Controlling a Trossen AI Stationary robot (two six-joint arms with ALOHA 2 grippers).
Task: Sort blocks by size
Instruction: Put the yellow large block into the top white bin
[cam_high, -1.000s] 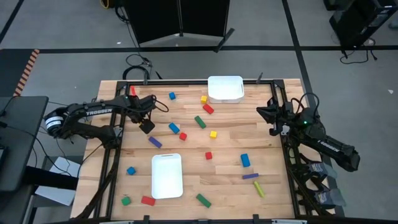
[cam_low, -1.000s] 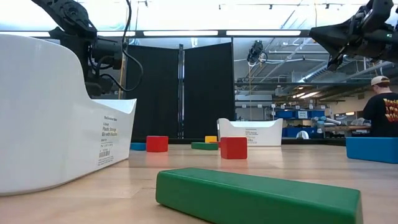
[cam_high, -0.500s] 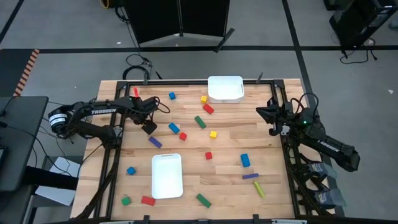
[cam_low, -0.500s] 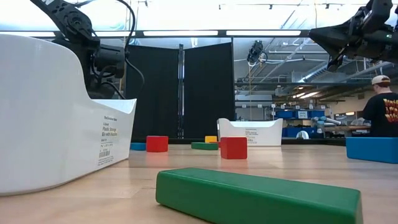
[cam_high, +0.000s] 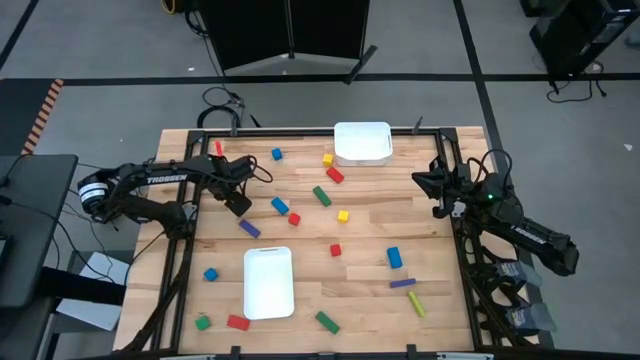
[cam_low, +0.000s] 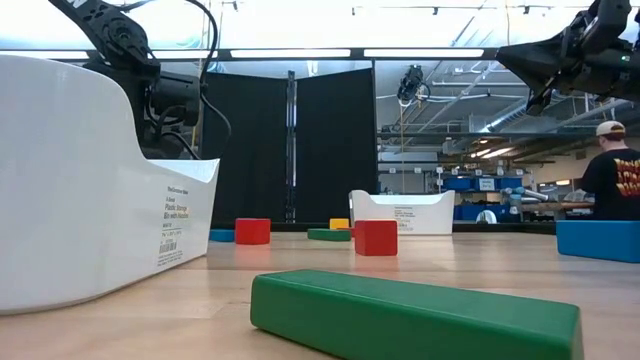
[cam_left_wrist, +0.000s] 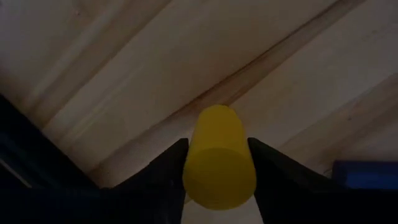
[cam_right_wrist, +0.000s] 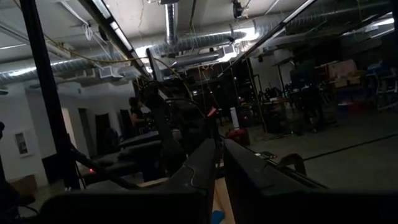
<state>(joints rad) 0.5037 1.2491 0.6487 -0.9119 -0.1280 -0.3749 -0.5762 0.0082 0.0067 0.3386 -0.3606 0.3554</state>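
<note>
The room is an open workshop with a grey floor, black curtain panels (cam_high: 290, 35) behind the far edge and pipes and strip lights overhead. A person (cam_low: 612, 170) in a cap stands at the right of the low view, beyond the table.

The wooden table (cam_high: 300, 235), of light planks inside a dark frame, carries everything. One white tray (cam_high: 362, 143) sits at the far edge, a second white tray (cam_high: 268, 282) lies near the front left and fills the left of the low view.

The left arm reaches in over the table's left side; its left hand (cam_left_wrist: 217, 163) is clamped narrowly on a yellow block (cam_left_wrist: 219, 158), which still stands on the wood with a blue block (cam_left_wrist: 364, 174) just beyond it. The right arm rests off the right edge, with the right hand (cam_high: 424, 182) raised above the table's rim; its fingers look nearly closed in the wrist view, with nothing between them.

The other blocks lie scattered and well apart: a green bar (cam_high: 327, 321) at the front edge, closest to the low camera, a red block (cam_high: 237, 322) and a green cube (cam_high: 203, 322) left of it, a purple bar (cam_high: 402, 283) and a yellow bar (cam_high: 417, 304) at the right, a blue bar (cam_high: 394, 257), a red cube (cam_high: 335, 250) and a yellow cube (cam_high: 343, 215) mid-table.
</note>
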